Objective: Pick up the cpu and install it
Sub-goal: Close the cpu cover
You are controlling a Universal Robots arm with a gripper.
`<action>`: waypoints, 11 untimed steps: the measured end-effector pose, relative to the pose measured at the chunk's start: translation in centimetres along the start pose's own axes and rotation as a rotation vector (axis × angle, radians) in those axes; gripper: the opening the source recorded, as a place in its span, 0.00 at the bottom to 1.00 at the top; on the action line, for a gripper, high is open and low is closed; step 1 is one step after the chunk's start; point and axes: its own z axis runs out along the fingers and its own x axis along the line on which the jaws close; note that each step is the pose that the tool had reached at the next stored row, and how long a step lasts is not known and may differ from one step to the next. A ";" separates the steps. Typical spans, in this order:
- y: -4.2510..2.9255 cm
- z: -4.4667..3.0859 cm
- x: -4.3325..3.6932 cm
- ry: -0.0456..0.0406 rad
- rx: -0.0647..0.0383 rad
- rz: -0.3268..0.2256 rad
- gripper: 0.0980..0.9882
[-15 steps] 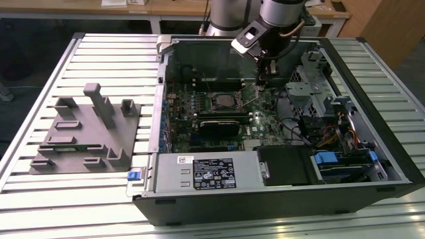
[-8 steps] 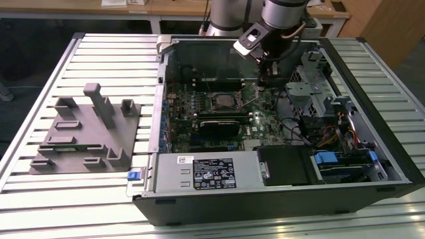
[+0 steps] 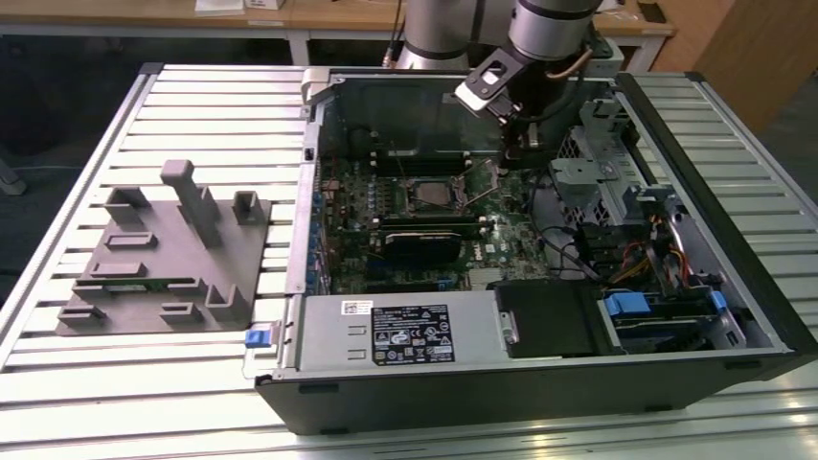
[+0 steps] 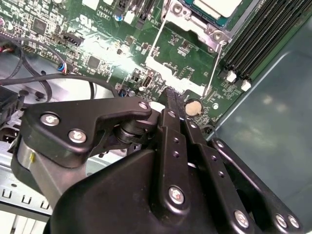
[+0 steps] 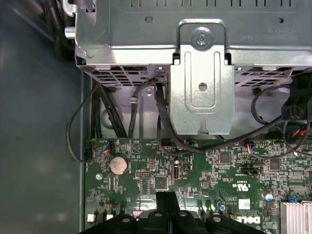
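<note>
Care counts here: we judge the pincer (image 4: 174,97) should move square and slow above the motherboard (image 5: 195,175), pressing nothing but the socket frame (image 4: 187,22). Its jaws are drawn fully together, and we see nothing held between them. The cpu (image 4: 217,6) lies seated within that frame, just ahead of the fingertips.

Bright even light, glare on motherboard (image 4: 122,61)

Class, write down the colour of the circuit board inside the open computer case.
The circuit board is green, clearest in the first wrist view.
</note>
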 end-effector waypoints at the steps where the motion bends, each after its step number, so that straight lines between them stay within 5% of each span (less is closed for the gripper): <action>1: 0.03 0.05 0.05 -0.0002 0.000 0.000 0.01; 11: 0.45 0.57 0.46 0.0000 0.002 0.000 0.01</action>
